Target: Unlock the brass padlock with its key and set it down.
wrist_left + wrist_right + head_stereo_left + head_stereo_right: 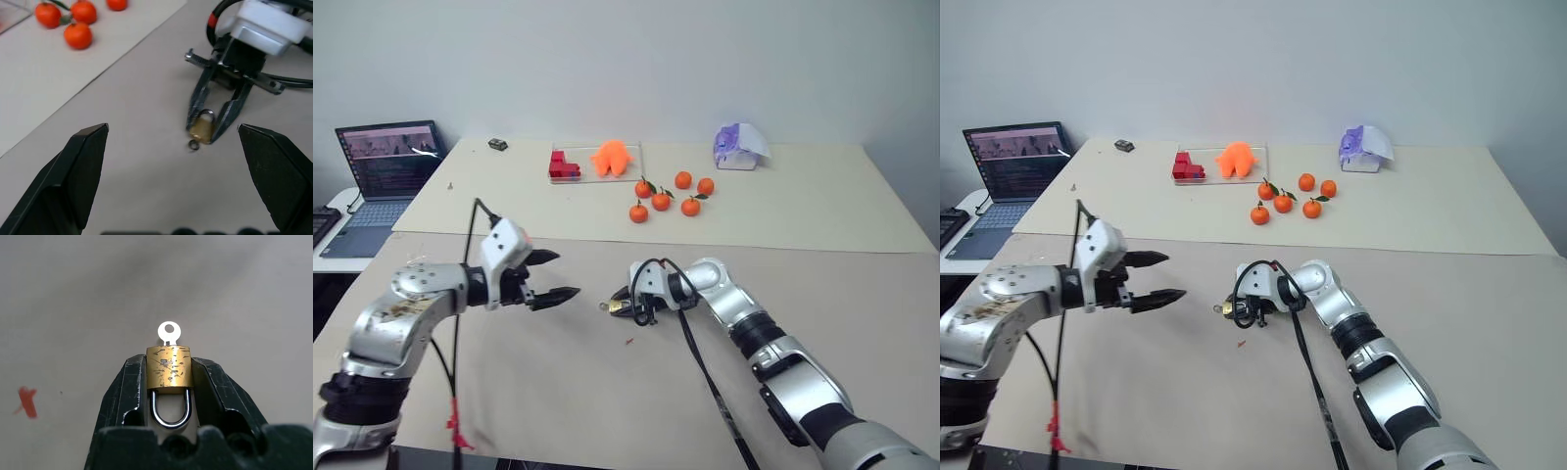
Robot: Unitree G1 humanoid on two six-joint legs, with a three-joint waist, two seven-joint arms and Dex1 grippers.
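Brass padlock (168, 365), one, key (169, 332) inserted, clenched in right claw (625, 305); left claw (558, 276) released; six oranges (661, 201).

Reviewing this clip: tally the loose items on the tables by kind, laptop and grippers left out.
Oranges: 6
Brass padlock: 1
Key: 1
Red blocks: 1 cluster
Orange soft toy: 1
Purple and white item: 1
Small dark item: 1
Total: 12
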